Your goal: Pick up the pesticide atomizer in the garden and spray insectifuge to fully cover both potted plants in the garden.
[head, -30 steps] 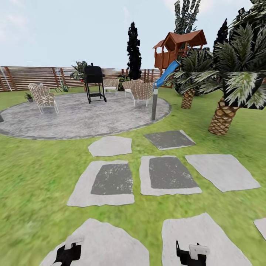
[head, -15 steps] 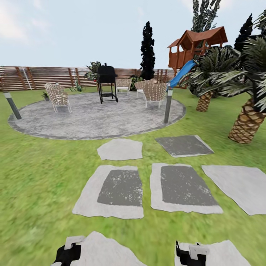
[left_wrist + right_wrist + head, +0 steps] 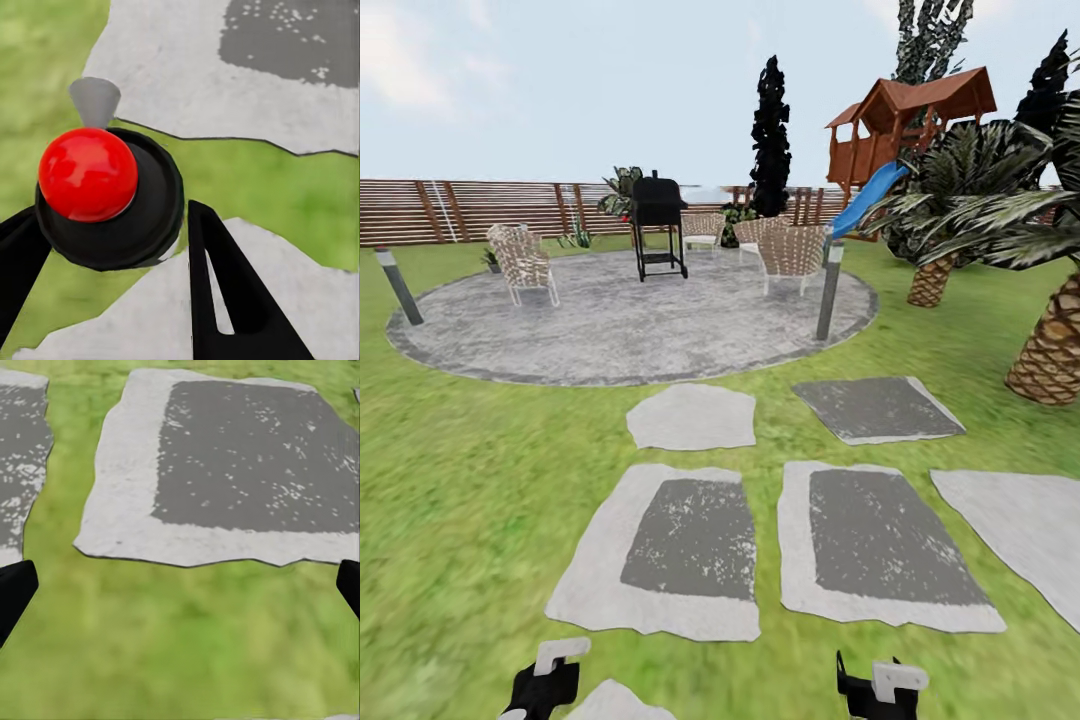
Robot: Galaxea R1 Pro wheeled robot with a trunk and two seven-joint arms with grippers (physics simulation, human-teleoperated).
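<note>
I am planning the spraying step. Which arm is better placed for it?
Left. The left gripper holds the pesticide atomizer, its red top between the fingers. The right gripper is open and empty above the grass.

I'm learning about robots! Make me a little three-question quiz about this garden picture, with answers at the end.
1. True or false: the right gripper has its fingers spread wide with nothing between them.
2. What stands on the round patio? A) a black grill B) a bicycle C) a fountain
3. Fill in: the left gripper holds the pesticide atomizer, whose top is ____.

Key: 1 true; 2 A; 3 red.
</note>
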